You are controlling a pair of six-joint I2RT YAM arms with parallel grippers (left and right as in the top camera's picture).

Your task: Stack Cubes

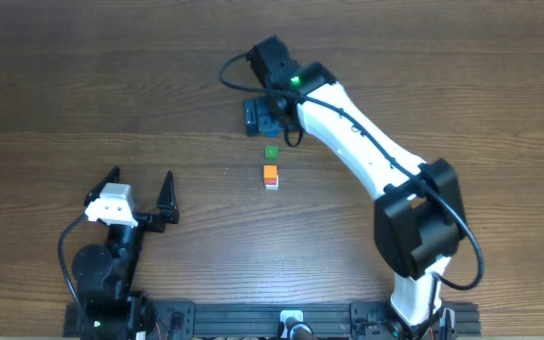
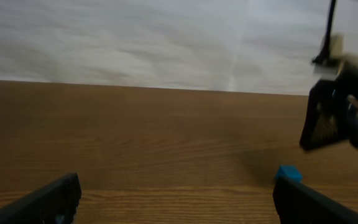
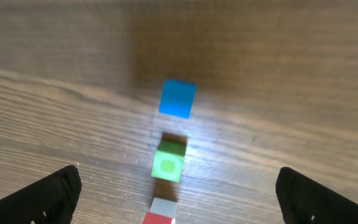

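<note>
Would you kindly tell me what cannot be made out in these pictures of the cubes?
1. Blue cube: in the top view, mostly covered by the right gripper.
2. Orange cube and the white piece under it: cut off by the right wrist view's edge.
3. Left wrist view: the right gripper is blurred.

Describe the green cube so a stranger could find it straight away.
On the wooden table, find the short line of small cubes near its middle. The green cube sits on the tabletop between the blue cube and the orange cube, touching neither. It is the only green one in that line.
</note>
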